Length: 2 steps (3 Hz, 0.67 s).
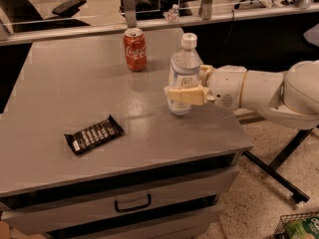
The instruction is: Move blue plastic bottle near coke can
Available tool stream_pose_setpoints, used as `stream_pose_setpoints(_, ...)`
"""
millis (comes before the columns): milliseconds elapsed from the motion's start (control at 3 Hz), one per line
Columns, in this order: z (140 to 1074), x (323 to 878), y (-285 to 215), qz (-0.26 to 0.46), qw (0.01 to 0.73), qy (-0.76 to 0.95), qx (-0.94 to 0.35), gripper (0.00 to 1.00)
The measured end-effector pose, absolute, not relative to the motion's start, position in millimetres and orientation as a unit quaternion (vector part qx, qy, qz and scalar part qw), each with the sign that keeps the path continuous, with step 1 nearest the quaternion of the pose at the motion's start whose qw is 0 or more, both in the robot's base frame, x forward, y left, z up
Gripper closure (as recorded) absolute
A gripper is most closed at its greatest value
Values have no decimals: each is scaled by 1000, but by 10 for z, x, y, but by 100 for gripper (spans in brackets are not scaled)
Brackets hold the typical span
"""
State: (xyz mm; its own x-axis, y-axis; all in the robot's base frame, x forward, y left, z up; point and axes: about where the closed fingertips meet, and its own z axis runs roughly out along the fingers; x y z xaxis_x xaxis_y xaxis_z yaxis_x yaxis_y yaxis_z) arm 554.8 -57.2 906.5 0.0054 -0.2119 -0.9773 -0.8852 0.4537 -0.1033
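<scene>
The blue plastic bottle point(183, 71), clear with a white cap and a pale label, stands upright at the right side of the grey table point(60, 98). My gripper point(193, 83) reaches in from the right and is shut on the bottle's lower half. One cream finger point(185, 95) lies across its front and the other sits behind it. The red coke can point(135, 49) stands upright at the back of the table, to the left of the bottle and farther away, about a can's height off. I cannot tell whether the bottle's base touches the table.
A black snack-bar wrapper point(93, 134) lies flat at the front left of the table. Drawers point(132, 203) sit below the front edge. A glass partition with a tiny clear bottle point(172, 14) behind it runs along the back. A basket point(299, 227) is on the floor at lower right.
</scene>
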Motion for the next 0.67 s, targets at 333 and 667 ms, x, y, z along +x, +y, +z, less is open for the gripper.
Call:
stream_pose_setpoints(333,9216,5936,-607,269,588,637,-420,100)
stream_pose_setpoints(667,9304,6374,-636,236,595,640,-425,100)
